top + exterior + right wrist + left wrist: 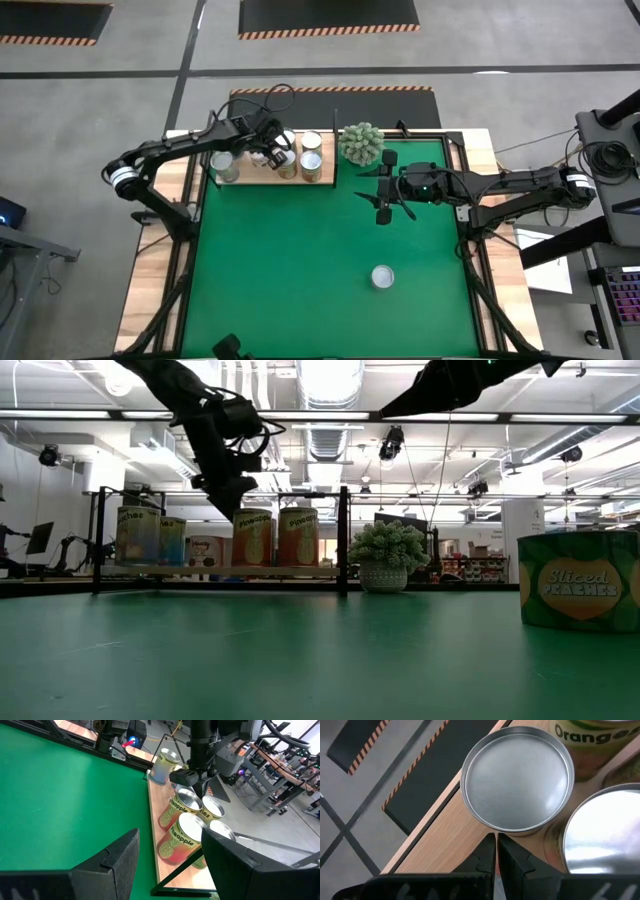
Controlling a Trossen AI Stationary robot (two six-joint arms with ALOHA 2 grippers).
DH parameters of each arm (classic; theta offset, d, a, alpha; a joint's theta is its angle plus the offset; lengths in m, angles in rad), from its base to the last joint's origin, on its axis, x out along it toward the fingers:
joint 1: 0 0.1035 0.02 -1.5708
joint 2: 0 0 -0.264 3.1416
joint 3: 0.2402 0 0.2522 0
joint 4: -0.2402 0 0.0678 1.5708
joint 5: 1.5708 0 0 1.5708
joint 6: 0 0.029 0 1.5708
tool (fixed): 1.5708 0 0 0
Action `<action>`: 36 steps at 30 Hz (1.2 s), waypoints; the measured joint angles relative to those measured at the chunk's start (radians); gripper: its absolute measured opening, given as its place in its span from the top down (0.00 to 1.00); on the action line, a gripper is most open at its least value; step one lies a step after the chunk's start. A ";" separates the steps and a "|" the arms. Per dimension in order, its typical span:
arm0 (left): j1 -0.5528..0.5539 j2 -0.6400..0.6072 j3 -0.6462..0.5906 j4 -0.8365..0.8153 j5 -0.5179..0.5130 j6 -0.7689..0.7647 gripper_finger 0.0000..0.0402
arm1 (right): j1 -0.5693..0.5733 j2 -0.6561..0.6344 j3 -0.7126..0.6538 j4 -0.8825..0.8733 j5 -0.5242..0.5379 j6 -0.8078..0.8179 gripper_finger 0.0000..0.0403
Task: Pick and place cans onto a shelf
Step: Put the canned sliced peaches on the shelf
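Remaining can [382,277]: upright on the green mat [300,270], alone, toward the near edge and right of centre, well apart from everything else. Low view shows its label, "Sliced Peaches", green wrap [578,593].

Handling, my read: rigid metal tin, won't deform under a pinch. If full, moderately heavy, so a firm squeeze is needed. Label wrap and smooth wall look slippery. Shiny lid has a raised rim and offers nothing to grab. Take it across the side wall around mid-height, fingers straddling the body and coming down from above. Keep it upright on the carry.

Shelf [262,181]: pale wood board along the mat's far edge, left of centre. Cans already on it: two at the left end [225,167], a small one beside them, a cluster toward the right end [311,165], pineapple labels visible [176,840]. Plant ball [361,144] sits just past the shelf's right end.

Left gripper [272,150]: over the shelf, fingers pressed fully together, holding nothing. Wrist view has the tips just beside a can top [517,780], not around it.

Right gripper [384,196]: above the mat's far right part, near the plant, jaws partly spread, nothing between them. Well apart from the lone can.
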 joint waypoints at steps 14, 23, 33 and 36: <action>-0.101 -0.120 -0.019 -0.034 -0.001 -0.148 1.00 | 0.000 0.000 0.000 0.000 0.000 0.002 0.50; -0.446 -0.292 -0.112 0.083 -0.011 -0.205 1.00 | 0.002 0.000 0.000 0.000 -0.001 0.141 0.50; -0.791 -0.328 -0.139 0.120 -0.062 -0.256 1.00 | 0.120 0.000 0.000 -0.337 -0.211 0.565 0.50; -0.862 -0.318 -0.139 0.121 -0.063 -0.281 1.00 | 0.195 0.000 0.000 -0.536 -0.217 0.759 0.50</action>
